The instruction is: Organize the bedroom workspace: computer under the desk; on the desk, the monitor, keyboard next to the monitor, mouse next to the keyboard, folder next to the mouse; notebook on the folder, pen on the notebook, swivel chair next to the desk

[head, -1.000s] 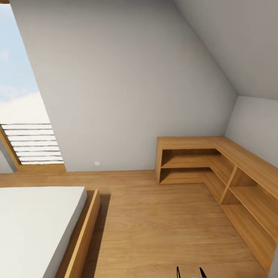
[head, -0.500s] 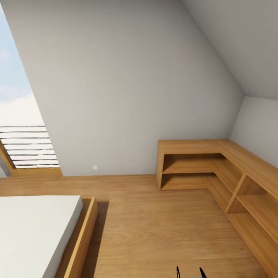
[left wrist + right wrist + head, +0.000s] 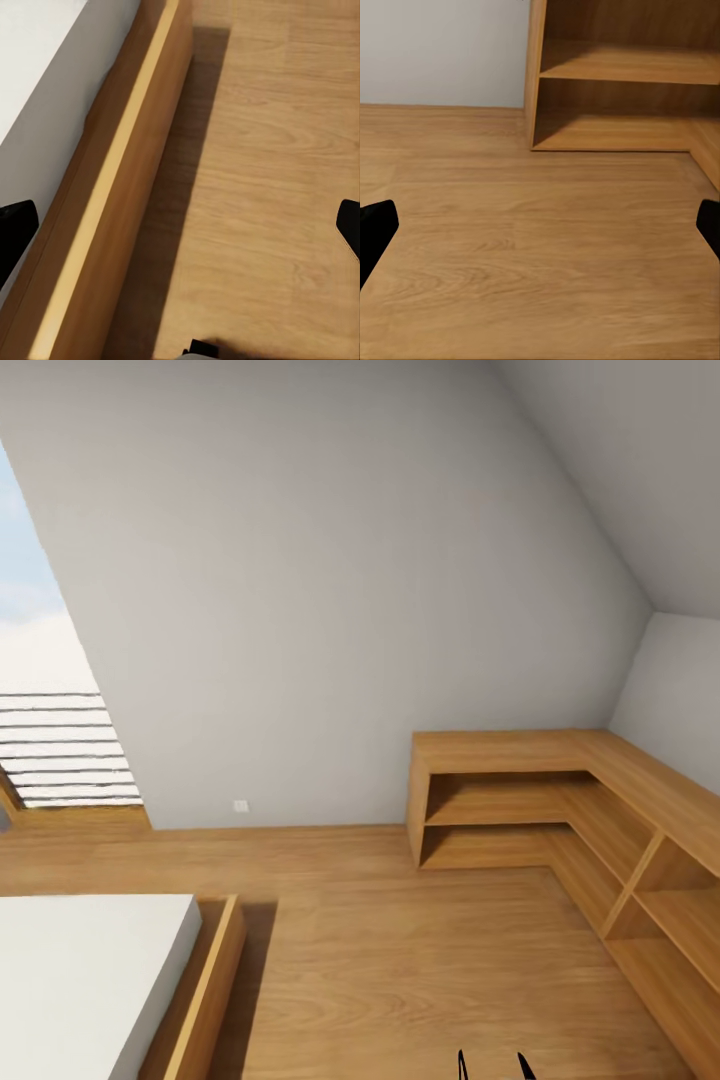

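Head view: wood floor (image 3: 400, 960), sloped white wall (image 3: 320, 590), low L-shaped wooden shelf (image 3: 520, 800) in the far right corner, bed (image 3: 80, 980) with a white mattress at lower left, window (image 3: 40, 690) at left. Two dark tips at the bottom edge.

Left wrist view: left gripper (image 3: 180, 225) with fingers (image 3: 15, 225) spread wide, nothing between them, over the bed frame and floor.

Right wrist view: right gripper (image 3: 540, 225) with fingers (image 3: 376, 223) likewise apart and empty, above the floor, facing the shelf.
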Controlling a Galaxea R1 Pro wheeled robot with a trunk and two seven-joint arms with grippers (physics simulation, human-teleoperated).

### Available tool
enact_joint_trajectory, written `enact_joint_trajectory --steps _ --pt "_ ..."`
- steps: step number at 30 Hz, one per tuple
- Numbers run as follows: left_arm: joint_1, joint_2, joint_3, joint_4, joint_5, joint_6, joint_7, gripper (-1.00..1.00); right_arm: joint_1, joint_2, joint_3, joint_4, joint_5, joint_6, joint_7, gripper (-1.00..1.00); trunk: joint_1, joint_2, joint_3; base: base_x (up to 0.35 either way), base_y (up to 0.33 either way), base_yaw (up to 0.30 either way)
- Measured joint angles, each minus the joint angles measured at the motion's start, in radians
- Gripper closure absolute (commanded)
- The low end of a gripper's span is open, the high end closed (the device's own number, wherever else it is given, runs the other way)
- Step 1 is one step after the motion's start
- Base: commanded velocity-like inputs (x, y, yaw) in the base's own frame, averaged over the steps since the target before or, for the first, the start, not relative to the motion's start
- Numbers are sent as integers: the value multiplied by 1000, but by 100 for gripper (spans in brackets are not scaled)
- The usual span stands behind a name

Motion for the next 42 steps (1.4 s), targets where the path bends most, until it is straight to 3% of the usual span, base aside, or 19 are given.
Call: enact_joint_trajectory --steps 42 --pt "0 0 0 0 0 1 1 -100 0 0 1 1 0 0 1 -100 0 0 0 335 0 0"
